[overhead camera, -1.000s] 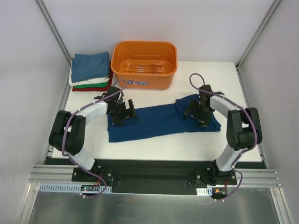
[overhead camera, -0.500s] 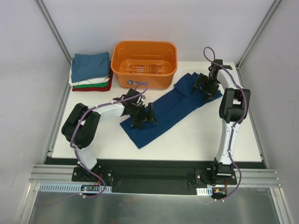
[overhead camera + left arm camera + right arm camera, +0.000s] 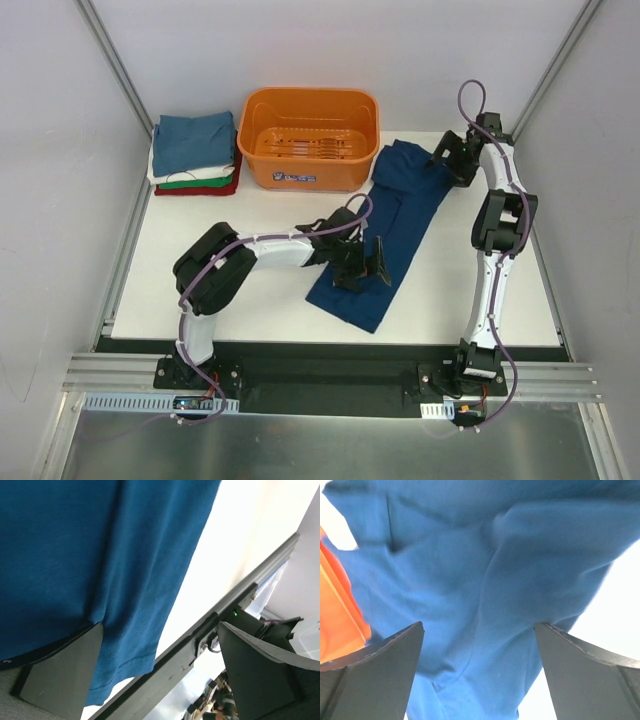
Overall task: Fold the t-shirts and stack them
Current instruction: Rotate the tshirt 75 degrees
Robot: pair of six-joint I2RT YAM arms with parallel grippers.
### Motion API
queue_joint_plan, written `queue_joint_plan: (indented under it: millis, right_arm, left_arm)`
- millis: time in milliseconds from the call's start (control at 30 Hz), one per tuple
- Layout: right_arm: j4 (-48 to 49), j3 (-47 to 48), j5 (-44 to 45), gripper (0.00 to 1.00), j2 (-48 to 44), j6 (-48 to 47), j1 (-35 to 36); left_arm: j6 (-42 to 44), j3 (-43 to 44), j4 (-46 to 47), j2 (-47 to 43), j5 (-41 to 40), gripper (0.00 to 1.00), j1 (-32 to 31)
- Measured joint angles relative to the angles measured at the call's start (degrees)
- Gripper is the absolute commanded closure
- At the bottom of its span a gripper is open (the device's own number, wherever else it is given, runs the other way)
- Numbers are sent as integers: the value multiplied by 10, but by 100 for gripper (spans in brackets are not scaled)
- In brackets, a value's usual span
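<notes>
Roughly level white table top [image 3: 200,260] carries everything.

One dark navy-blue cloth t-shirt [image 3: 400,215], folded into a long strip, lies flat on the table. It runs diagonally from the far right, beside the basket, down to the near centre. Print not visible from any view.

One orange plastic basket [image 3: 308,96], rounded rectangle, stands at the far edge, centre. Inside, only its slotted floor shows. The navy shirt's far end lies just beside its right wall.

One stack of folded t-shirts [image 3: 195,140] sits at the far left corner, just beside the basket. Four layers counted: teal-blue on top, then a white edge, a green sliver and red at the bottom.

Two arms, two grippers. Left gripper [image 3: 362,272] is low over the near end of the navy shirt, jaws wide apart; in the wrist view the cloth edge shows between its dark fingers [image 3: 60,675], nothing pinched.

Right gripper [image 3: 452,160] is over the shirt's far end, dark fingers [image 3: 380,665] spread wide, blue cloth filling the gap behind them, not clamped.
</notes>
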Motion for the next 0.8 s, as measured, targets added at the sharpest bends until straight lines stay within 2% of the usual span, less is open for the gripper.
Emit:
queue_joint_plan:
  millis: [167,300,467,567,700,800]
  right_arm:
    - [31,-3,6,3,-7,-12,-7]
    - [37,-89,20,3,-85,-48,-3]
    - [36,-253,54,3,-280,-89,13]
    - [54,-417,89,3,-455,-103,43]
    - [64,-634,123,3,-672,-110,151]
    - [60,-758,135,2,-772,-102,274]
  left_arm:
    - [-9,17,4,8,-8,1,-35]
    - [15,22,1,-6,-23,1,-46]
    - [83,-6,-44,-122,-73,1,-40]
    - [121,-42,-69,-232,-94,1,-15]
    - [138,-140,-85,-348,-89,1,79]
    - [139,-203,-114,-362,-90,1,121]
